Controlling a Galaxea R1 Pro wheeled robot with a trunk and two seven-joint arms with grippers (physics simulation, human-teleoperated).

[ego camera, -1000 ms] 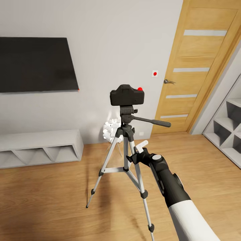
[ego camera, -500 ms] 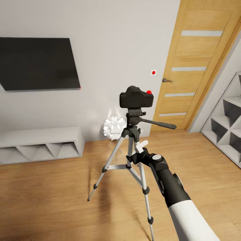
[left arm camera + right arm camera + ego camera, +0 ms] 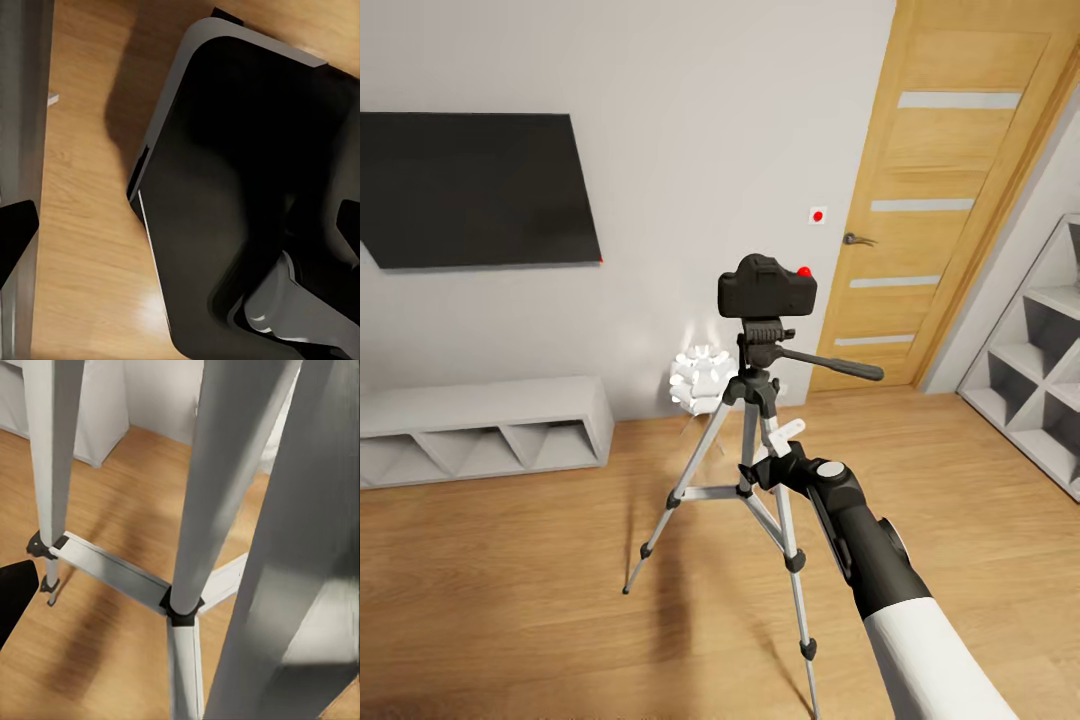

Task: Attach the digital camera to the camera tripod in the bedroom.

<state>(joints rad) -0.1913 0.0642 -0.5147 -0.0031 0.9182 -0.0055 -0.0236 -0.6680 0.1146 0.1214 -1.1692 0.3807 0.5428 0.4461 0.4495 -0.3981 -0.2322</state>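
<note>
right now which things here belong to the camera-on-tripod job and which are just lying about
Job:
camera, sitting on the tripod head
tripod
right gripper, near the tripod's legs

Lying about:
tv
door
low cabinet
shelf unit
white lamp

The head view is evenly and brightly lit, sharp everywhere, with the door leaning as the wide lens bends lines near the edges. The camera tripod throws only soft, faint shadows on the wood floor, and a small white lamp glows near the wall behind it. In the left wrist view a dark shadow and a pale glare spot lie on the floor, and the right wrist view shows the nearest tripod legs slightly soft.
</note>
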